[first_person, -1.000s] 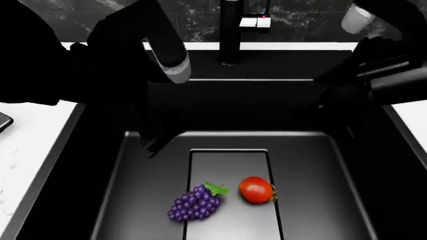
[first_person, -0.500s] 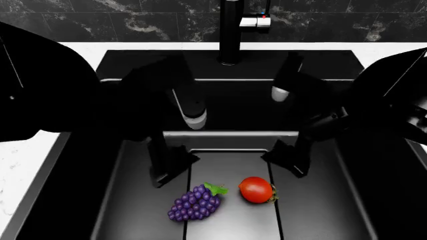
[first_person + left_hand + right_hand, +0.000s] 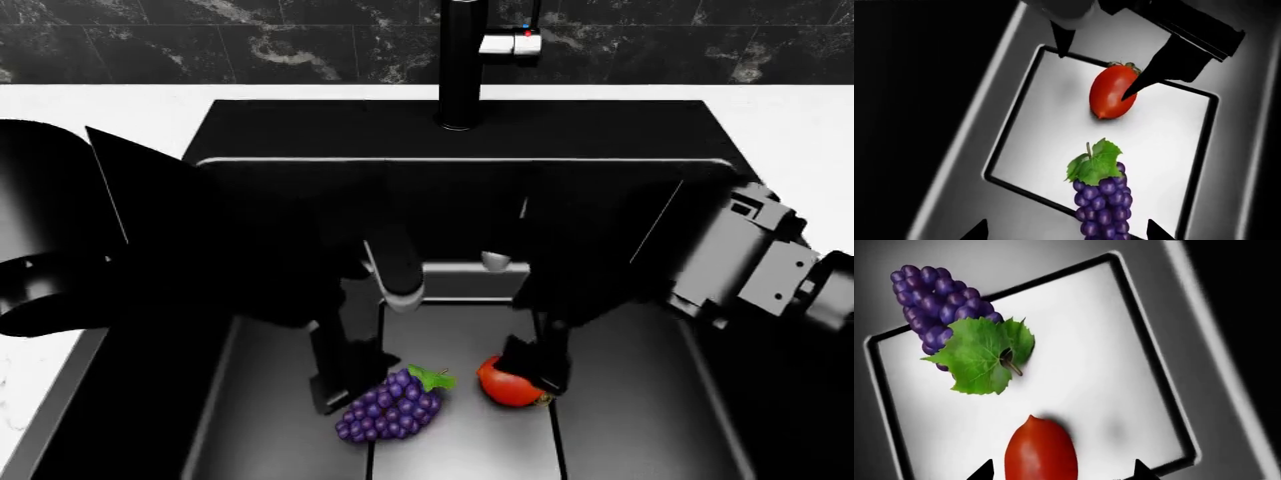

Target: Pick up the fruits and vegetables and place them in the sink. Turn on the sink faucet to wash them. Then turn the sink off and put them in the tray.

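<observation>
The sink [image 3: 627, 400] is seen holding both fruits on its drain panel [image 3: 1167, 130]. The grapes [image 3: 388, 405] are straddled by the spread, empty left gripper [image 3: 1066, 231]; the tomato [image 3: 511, 381] by the spread, empty right gripper [image 3: 1062, 471].

Sharp, clean renders; sink [image 3: 627, 420] dim and matte, arms near-black silhouettes (wrist views show the floor panel brightly lit).

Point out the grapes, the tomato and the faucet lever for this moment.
grapes [image 3: 386, 408], head view, middle of the purple cluster.
tomato [image 3: 1112, 93], left wrist view, centre of the red skin.
faucet lever [image 3: 510, 44], head view, silver side handle beside the black spout.
</observation>
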